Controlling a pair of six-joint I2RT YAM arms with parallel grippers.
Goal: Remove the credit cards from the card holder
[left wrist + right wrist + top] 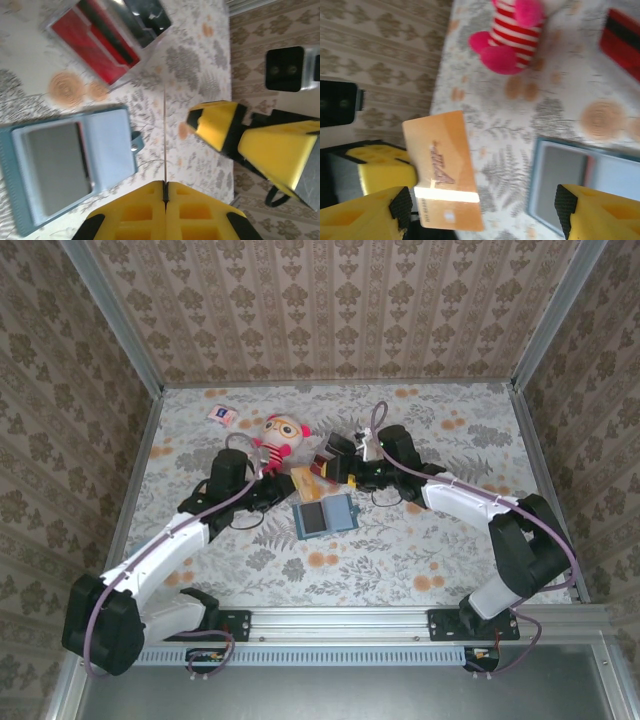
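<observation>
Both arms rise from their bases at the near edge of the table [400, 560] and lean inward, so that their wrists meet over the middle of the floral cloth. The left arm runs up in a long diagonal. The right arm folds at a high elbow and comes back toward the centre.

Nearest the bases lies the card holder [323, 515], open and flat, its teal border around a paler blue-grey inside. The left wrist view shows a grey window pocket on one half of the card holder [65, 170] and a small tab at its edge. Just beyond it, the two grippers face each other closely. Behind them a red card [102, 42] and a dark card [147, 15] lie together on the cloth, apart from the holder. Farther back sits a plush doll [280, 435] in red and white stripes, with pink feet toward the right wrist camera. Near the back wall lies a small white-pink-blue packet [222, 413].

The left gripper [165, 185] has its yellow fingers pressed together on the tan card [442, 170], which stands upright above the cloth, clear of the holder, and is seen edge-on as a thin line from its own wrist. The right gripper [482, 202] is spread wide and holds nothing. Its fingers [215, 125] are just beside the card, with a narrow gap between.
</observation>
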